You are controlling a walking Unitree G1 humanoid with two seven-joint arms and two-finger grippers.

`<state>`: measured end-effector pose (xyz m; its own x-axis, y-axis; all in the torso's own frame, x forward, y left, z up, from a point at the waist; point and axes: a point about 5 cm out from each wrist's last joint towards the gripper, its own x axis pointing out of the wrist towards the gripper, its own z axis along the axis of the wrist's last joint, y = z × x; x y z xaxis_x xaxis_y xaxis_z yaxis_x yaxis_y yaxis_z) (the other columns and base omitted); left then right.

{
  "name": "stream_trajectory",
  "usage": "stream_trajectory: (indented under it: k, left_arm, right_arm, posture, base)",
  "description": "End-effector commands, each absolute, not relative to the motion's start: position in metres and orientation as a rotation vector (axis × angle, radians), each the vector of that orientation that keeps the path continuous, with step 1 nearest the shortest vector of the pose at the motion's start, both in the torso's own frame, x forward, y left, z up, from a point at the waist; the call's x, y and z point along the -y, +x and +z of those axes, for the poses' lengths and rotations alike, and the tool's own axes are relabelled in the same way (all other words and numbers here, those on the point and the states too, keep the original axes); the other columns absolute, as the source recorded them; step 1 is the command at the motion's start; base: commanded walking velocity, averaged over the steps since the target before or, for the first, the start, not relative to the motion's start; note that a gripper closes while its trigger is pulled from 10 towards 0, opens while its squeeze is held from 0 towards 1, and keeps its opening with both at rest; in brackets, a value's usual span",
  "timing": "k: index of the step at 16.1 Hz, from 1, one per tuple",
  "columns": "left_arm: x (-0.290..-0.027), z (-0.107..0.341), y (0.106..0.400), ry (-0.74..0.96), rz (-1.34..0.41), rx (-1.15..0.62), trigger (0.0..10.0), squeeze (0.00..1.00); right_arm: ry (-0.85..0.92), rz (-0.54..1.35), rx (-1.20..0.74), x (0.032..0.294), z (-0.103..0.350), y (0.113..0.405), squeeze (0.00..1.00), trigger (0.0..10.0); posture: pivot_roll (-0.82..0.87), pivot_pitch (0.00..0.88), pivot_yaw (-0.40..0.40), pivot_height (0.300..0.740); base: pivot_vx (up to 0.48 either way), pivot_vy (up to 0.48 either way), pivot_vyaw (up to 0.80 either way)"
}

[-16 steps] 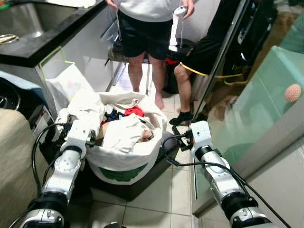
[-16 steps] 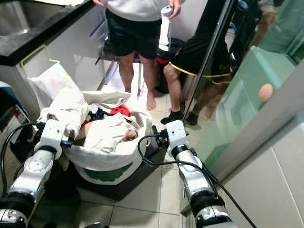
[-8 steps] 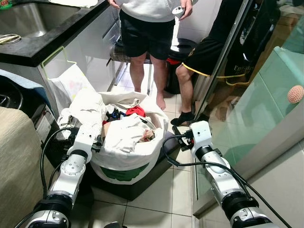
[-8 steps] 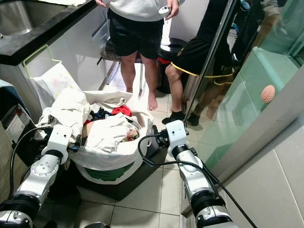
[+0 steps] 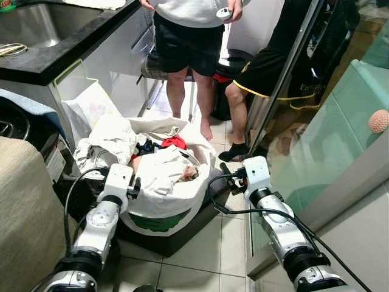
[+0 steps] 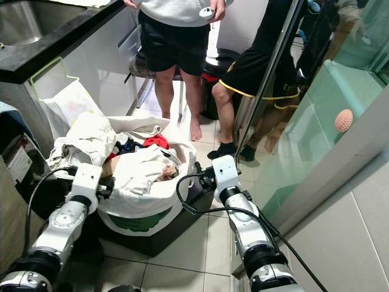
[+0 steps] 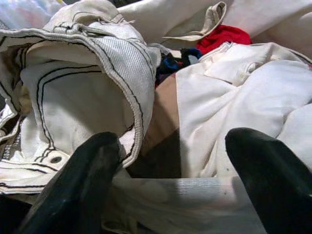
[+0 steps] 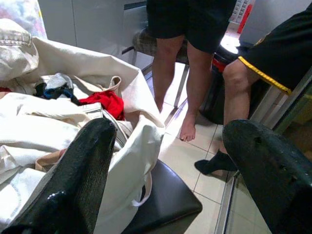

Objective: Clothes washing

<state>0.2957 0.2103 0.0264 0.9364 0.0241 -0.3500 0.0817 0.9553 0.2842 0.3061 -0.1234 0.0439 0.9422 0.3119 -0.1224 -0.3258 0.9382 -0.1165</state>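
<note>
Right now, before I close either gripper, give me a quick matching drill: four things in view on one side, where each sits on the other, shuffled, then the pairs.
Things:
1. left gripper
2. right gripper
3. red garment
4. sink

Places:
A. in the black counter, off to the robot's left
B. open at the laundry bag's near left rim
C. on top of the pile, toward the bag's far side
D. open beside the bag's right side, over the dark stool

Pairs: 1-B, 2-D, 3-C, 4-A
</note>
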Motion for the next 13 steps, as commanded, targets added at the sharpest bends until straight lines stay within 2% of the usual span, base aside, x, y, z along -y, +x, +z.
stream_trajectory:
  k: [1,13]
  left_arm:
    - [-0.207,0.023,0.294,0.288,-0.042,-0.376,0.0,0.0]
    - [-0.191,0.024,0.296,0.243,-0.06,-0.361,0.0,0.0]
  right_arm:
    - [-0.141,0.312,-0.085,0.127,0.049,0.311,0.0,10.0]
    - [-0.143,0.314,-0.078,0.126,0.05,0.312,0.0,10.0]
  posture:
    - [0.07,0.0,-0.039,0.74]
    - [0.07,0.0,-0.042,0.74]
  base:
    - [0.0,0.0,0.0]
    - [0.0,0.0,0.0]
